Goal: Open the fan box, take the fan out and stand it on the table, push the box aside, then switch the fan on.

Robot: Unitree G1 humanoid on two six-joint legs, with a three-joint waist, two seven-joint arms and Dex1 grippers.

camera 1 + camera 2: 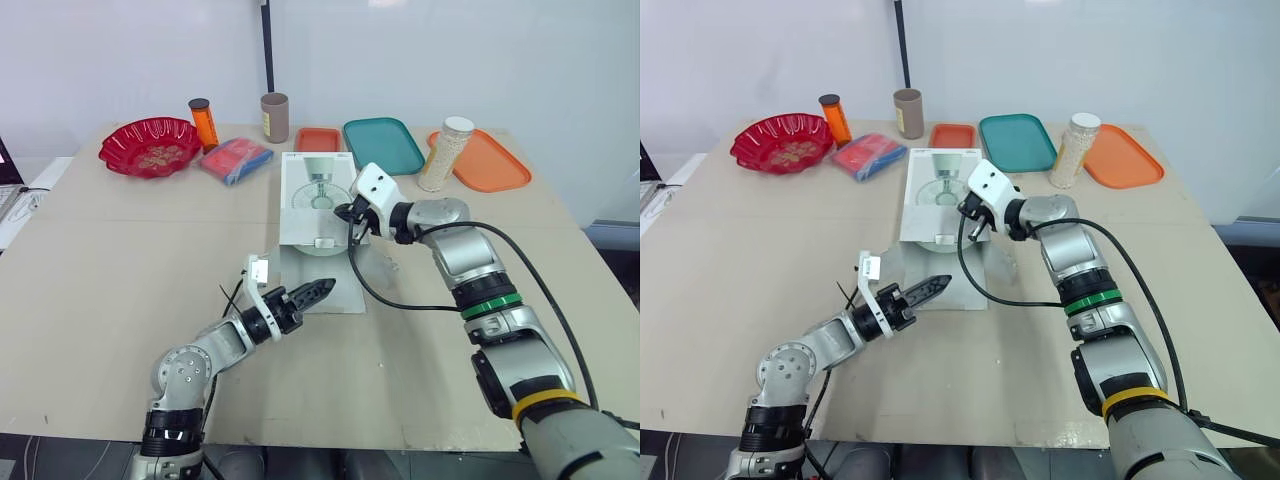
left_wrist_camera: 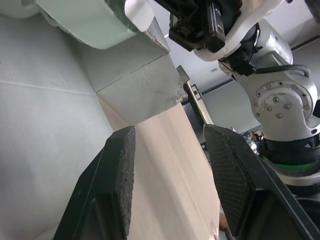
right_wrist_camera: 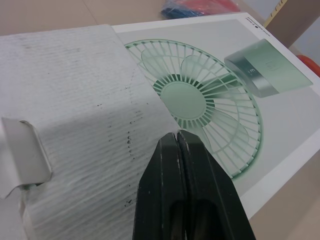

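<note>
Right gripper (image 1: 352, 214) is observed closed over the fan box (image 1: 312, 195), frame centre; left gripper (image 1: 320, 291), just below, is held apart.

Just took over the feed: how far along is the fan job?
The box lies flat with its front flap folded out onto the table, so opening is under way. The right gripper, fingers shut, is at the box's open end; the left gripper hovers open by the flap. Still to do: fan out, box aside, switch on.

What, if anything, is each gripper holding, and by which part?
Left gripper: open, holding nothing. Right gripper: shut at the edge of the opened flap of the white cardboard fan box; whether it pinches that flap is unclear.
</note>
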